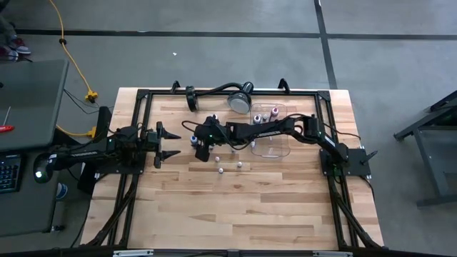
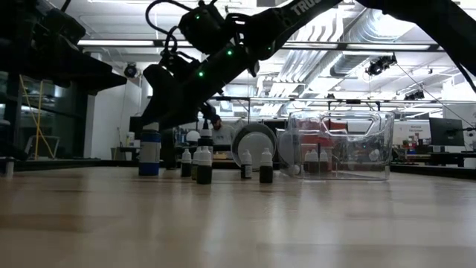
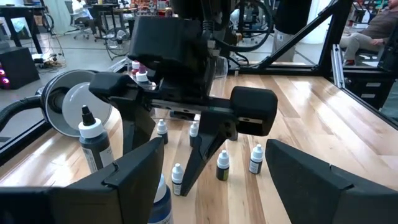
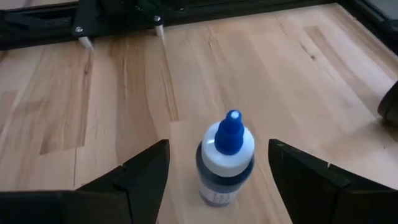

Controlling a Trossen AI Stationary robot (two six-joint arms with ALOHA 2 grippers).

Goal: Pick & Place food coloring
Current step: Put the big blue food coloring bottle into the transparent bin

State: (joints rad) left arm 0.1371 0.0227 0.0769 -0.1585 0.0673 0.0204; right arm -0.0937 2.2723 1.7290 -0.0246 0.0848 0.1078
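A food coloring bottle (image 4: 227, 163) with a dark blue body, white cap and blue tip stands upright on the wooden table, also seen in the low view (image 2: 149, 152). My right gripper (image 4: 217, 148) reaches across the table (image 1: 202, 147), open, one finger on either side of this bottle and not touching it. Several smaller white-capped bottles (image 2: 202, 164) stand on the table nearby (image 1: 220, 170). A taller dark bottle (image 3: 93, 142) with a black tip stands beside them. My left gripper (image 1: 170, 143) waits open at the table's left, holding nothing.
A clear plastic tray (image 1: 280, 146) holding a few bottles stands to the right of the loose ones (image 2: 340, 145). A round silver lamp head (image 1: 240, 100) on a black gooseneck lies at the far edge. A black frame (image 1: 146, 107) borders the table.
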